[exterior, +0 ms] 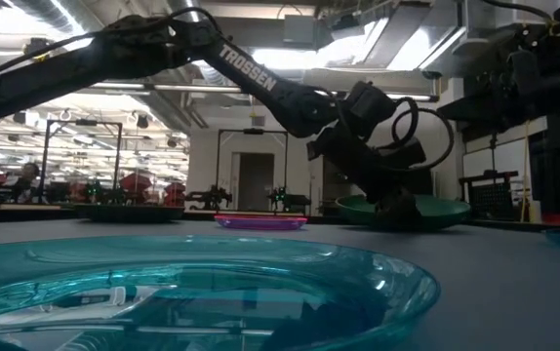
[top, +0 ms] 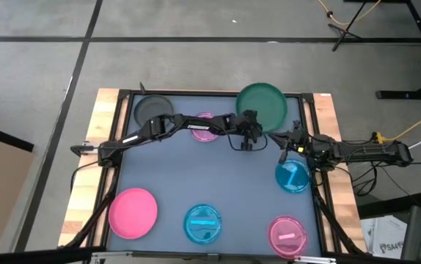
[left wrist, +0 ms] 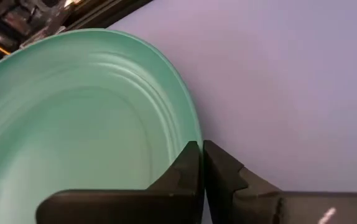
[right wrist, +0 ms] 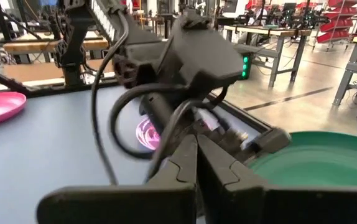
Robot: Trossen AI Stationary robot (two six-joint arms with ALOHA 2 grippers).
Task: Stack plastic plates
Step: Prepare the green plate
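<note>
- At the upper middle of the high view, my left claw (top: 249,139) sits at the lower left rim of the large dark green plate (top: 262,107); its fingers are pressed narrow, almost touching, beside that rim, and I cannot tell whether they pinch it.
- My right claw (top: 287,144) waits just right of it, fingers closed together, above the translucent blue plate (top: 293,176) at the right edge.
- Under everything lies the table (top: 166,169), a smooth grey-blue mat framed by dark rails, with bare wooden strips (top: 93,176) showing on either side.
- The dark grey plate (top: 152,109) rests in the upper left corner; a translucent magenta plate (top: 204,125) lies partly under my left arm.
- Along the lower edge lie the opaque pink plate (top: 133,213) at the left, a second translucent blue plate (top: 203,224) in the middle, and a second magenta plate (top: 287,234) at the right.
- All plates lie apart, none stacked.
- Around the table the grey floor (top: 196,44) carries dark lines, and cables trail at the right.
- From table height, the near blue plate (exterior: 192,283) fills the foreground; behind it the room shows ceiling lights (exterior: 397,44), a doorway (exterior: 256,180) and distant workbenches.
- My right wrist view shows more tables (right wrist: 272,31) and red bins (right wrist: 343,18) in the room's far part.
</note>
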